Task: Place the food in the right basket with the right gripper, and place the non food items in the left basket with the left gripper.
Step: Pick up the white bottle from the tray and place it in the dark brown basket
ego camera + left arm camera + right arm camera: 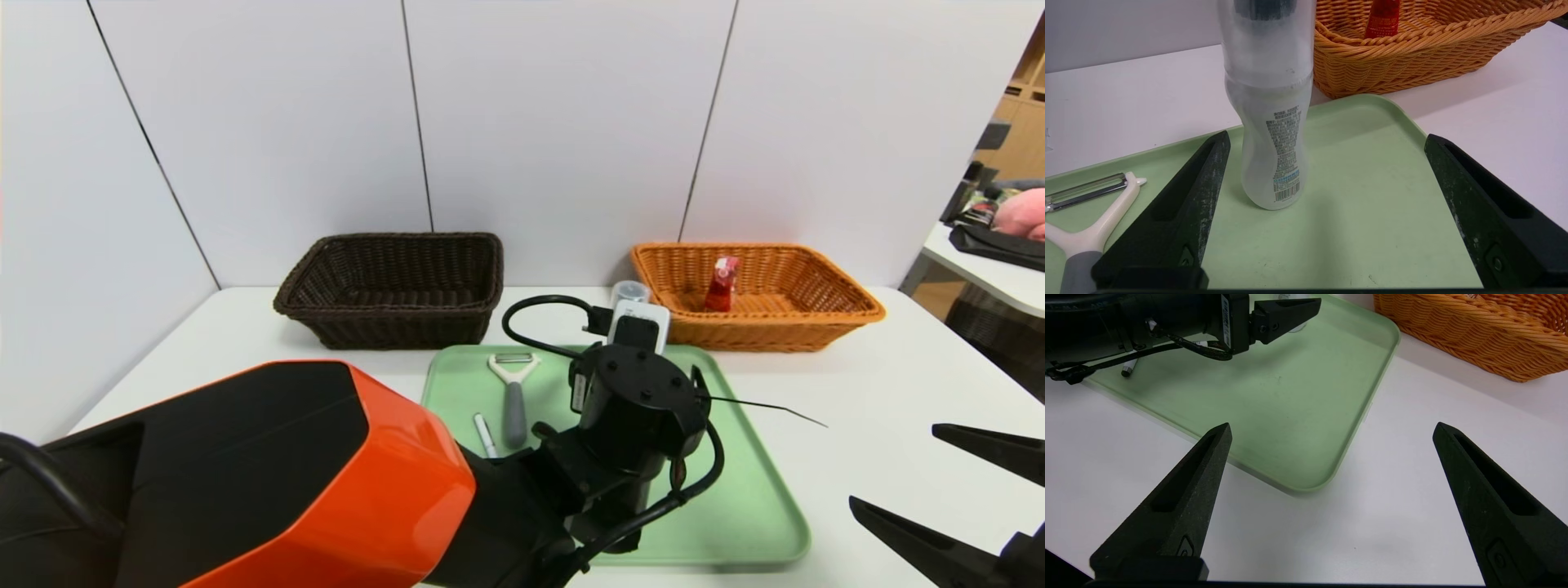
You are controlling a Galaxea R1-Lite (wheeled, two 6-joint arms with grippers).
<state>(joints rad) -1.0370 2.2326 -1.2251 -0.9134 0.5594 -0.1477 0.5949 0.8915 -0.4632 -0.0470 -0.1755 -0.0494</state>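
Observation:
A white bottle [1271,122] stands upright on the green tray [1372,196], just ahead of my open left gripper [1327,136] and close to one fingertip, untouched. A white and grey peeler [513,392] and a thin pen [485,434] lie on the tray's left part. The dark brown left basket [392,286] shows nothing inside. In the orange right basket [755,298] a red food packet [723,283] stands upright. My right gripper [894,465] hangs open over bare table beside the tray's near right corner [1306,486], holding nothing.
My left arm's orange and black body [269,474] covers the near left of the white table [882,384]. Both baskets stand against the white wall. A second table [980,269] with a black bag and a pink thing stands at the far right.

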